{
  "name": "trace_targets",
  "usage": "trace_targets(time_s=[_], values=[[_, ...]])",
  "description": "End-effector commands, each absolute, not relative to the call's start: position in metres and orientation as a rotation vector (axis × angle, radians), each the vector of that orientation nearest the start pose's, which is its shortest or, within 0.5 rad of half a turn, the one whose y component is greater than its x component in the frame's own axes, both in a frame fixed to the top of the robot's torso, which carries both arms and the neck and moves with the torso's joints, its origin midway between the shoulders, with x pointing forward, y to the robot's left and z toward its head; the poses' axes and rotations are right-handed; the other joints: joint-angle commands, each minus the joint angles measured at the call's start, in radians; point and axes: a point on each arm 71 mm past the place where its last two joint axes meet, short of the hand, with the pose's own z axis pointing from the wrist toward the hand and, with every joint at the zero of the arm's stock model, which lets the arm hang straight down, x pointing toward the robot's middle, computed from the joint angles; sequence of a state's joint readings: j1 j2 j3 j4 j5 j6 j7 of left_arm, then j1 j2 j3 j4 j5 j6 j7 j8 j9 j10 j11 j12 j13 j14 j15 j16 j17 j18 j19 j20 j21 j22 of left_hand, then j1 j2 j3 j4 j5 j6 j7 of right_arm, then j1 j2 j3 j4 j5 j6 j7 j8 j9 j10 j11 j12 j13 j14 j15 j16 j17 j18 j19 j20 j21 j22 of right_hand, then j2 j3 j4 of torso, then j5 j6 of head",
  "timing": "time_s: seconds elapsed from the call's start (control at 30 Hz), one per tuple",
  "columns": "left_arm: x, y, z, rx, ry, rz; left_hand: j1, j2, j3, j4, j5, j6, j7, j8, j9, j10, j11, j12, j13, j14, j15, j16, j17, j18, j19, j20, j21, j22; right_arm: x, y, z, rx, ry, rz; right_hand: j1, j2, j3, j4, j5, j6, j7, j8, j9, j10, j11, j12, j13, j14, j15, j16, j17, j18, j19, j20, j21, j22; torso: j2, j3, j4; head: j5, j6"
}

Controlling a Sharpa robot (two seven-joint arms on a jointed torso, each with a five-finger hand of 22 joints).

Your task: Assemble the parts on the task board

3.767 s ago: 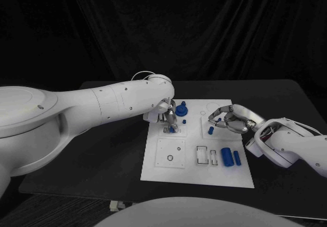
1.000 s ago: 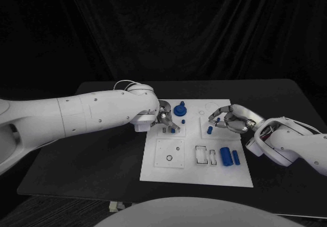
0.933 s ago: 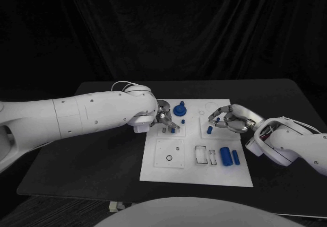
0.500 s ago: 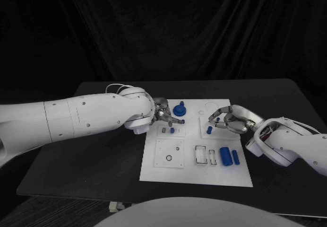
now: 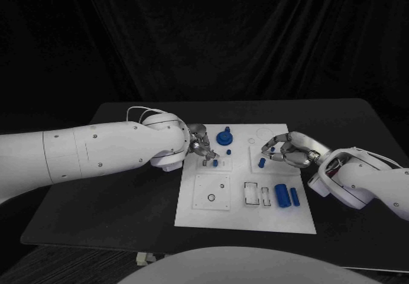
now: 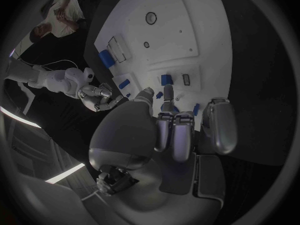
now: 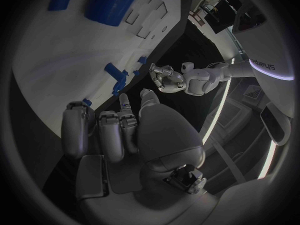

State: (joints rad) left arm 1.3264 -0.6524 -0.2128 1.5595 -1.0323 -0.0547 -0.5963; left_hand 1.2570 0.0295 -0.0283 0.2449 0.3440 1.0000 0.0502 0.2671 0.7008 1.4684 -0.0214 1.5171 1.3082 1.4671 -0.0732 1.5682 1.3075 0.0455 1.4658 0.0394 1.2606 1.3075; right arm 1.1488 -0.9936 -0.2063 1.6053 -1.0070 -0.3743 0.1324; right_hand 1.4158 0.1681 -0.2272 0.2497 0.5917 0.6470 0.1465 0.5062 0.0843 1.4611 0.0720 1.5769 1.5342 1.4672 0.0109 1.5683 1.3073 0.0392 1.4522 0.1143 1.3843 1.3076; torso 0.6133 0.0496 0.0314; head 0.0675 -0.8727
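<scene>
with nothing gripped by the curled left hand (image 5: pixel 204 148), the small blue peg (image 5: pixel 215 162) beneath it could be toppled, while the right hand's (image 5: pixel 285 151) hold cannot be told.

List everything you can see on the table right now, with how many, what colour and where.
Table: one, black, under everything.
Task board: one, white plate, in the middle of the table.
Knobbed part: one, blue, standing near the board's far edge.
Cylinders: two, blue, a thick one and a thinner one lying side by side on the board's near right part.
Small pegs: at least three, blue, in the board's far half, at and.
Left hand: one, silver, over the board's far left corner, fingers by a small peg; whether it holds anything is unclear.
Right hand: one, silver, fingers curled, over the board's far right part by a peg.
</scene>
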Motion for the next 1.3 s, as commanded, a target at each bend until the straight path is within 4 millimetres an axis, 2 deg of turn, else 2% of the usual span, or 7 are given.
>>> trace_targets(time_s=[0.03,0.3,0.4,0.53,0.63,1.07,1.3], values=[[0.463,0.123,-0.217,-0.102,2.205,-0.434,0.022,0.000,0.015,-0.002,0.008,-0.008,-0.003,-0.001,-0.005,0.069,-0.007,0.005,0.220,0.104,-0.008,0.003,0.263,0.013,0.022,-0.009,-0.004,0.186,0.426,-0.249,-0.253,0.216,1.833,0.915,0.007,-0.001,0.003,0.001,0.003,-0.001,0.005,-0.005,-0.001,0.110,-0.003,-0.006,0.037,0.104,-0.006,0.003,0.264,0.015,-0.007,-0.002,-0.005,0.191,0.000,0.0000,-0.0006,-0.001,0.000],[0.459,0.122,-0.225,-0.100,2.189,-0.421,0.023,-0.014,0.031,0.026,-0.072,0.000,0.002,-0.016,-0.032,0.066,-0.004,0.001,0.216,0.103,-0.006,0.002,0.263,0.014,0.021,-0.009,-0.012,0.184,0.424,-0.248,-0.251,0.215,1.819,0.923,0.007,-0.003,0.003,0.001,0.003,-0.002,0.006,-0.005,-0.002,0.110,-0.002,-0.006,0.037,0.104,-0.006,0.003,0.264,0.014,-0.006,-0.001,-0.004,0.191,-0.001,0.0004,-0.0003,-0.005,0.000],[0.459,0.121,-0.227,-0.087,2.173,-0.411,0.020,-0.017,0.030,0.030,-0.077,0.000,0.003,-0.017,-0.034,0.064,-0.003,-0.002,0.213,0.103,-0.006,0.000,0.261,0.015,0.020,-0.008,-0.018,0.182,0.424,-0.249,-0.251,0.216,1.820,0.922,0.007,-0.003,0.003,0.001,0.003,-0.002,0.006,-0.005,-0.002,0.110,-0.002,-0.006,0.037,0.104,-0.006,0.003,0.264,0.014,-0.006,-0.001,-0.004,0.191,-0.002,0.0006,-0.0003,-0.005,0.000],[0.458,0.122,-0.234,-0.032,2.182,-0.353,-0.027,-0.031,0.011,0.045,-0.176,-0.001,0.012,-0.030,-0.052,0.055,0.005,-0.015,0.202,0.095,0.000,-0.021,0.243,0.018,0.015,-0.003,-0.037,0.178,0.424,-0.249,-0.251,0.216,1.821,0.923,0.007,-0.003,0.003,0.001,0.004,-0.002,0.006,-0.005,-0.002,0.110,-0.002,-0.006,0.037,0.104,-0.006,0.003,0.264,0.014,-0.006,-0.001,-0.003,0.192,-0.002,0.0001,-0.0005,-0.004,0.000],[0.457,0.122,-0.237,-0.004,2.174,-0.319,-0.050,-0.031,0.005,0.046,-0.189,-0.001,0.013,-0.036,-0.059,0.054,0.007,-0.016,0.202,0.093,0.002,-0.025,0.240,0.019,0.013,-0.001,-0.048,0.175,0.424,-0.248,-0.252,0.216,1.822,0.923,0.007,-0.004,0.004,0.001,0.004,-0.002,0.006,-0.005,-0.002,0.110,-0.002,-0.006,0.037,0.104,-0.006,0.003,0.264,0.014,-0.005,-0.001,-0.003,0.192,-0.001,-0.0002,-0.0006,-0.004,0.000],[0.458,0.119,-0.243,0.002,2.148,-0.316,-0.058,-0.031,0.010,0.044,-0.153,0.016,0.008,-0.033,-0.062,0.058,0.003,-0.011,0.206,0.094,-0.001,-0.023,0.242,0.019,0.016,-0.003,-0.045,0.176,0.424,-0.247,-0.252,0.214,1.827,0.924,0.008,-0.004,0.005,0.001,0.006,-0.001,0.005,-0.005,-0.002,0.110,-0.002,-0.006,0.037,0.104,-0.006,0.003,0.264,0.014,-0.006,-0.001,-0.004,0.191,0.000,0.0001,-0.0003,-0.004,0.000],[0.458,0.116,-0.247,-0.016,2.169,-0.337,-0.037,-0.032,0.028,0.042,-0.054,0.022,0.004,-0.039,-0.072,0.057,-0.001,-0.014,0.204,0.093,-0.005,-0.026,0.239,0.019,0.018,-0.006,-0.050,0.175,0.424,-0.248,-0.253,0.216,1.830,0.920,0.008,-0.004,0.005,0.001,0.006,-0.001,0.005,-0.005,-0.002,0.110,-0.002,-0.006,0.037,0.104,-0.006,0.003,0.264,0.014,-0.006,-0.001,-0.004,0.191,0.000,0.0000,-0.0004,-0.006,0.000]])
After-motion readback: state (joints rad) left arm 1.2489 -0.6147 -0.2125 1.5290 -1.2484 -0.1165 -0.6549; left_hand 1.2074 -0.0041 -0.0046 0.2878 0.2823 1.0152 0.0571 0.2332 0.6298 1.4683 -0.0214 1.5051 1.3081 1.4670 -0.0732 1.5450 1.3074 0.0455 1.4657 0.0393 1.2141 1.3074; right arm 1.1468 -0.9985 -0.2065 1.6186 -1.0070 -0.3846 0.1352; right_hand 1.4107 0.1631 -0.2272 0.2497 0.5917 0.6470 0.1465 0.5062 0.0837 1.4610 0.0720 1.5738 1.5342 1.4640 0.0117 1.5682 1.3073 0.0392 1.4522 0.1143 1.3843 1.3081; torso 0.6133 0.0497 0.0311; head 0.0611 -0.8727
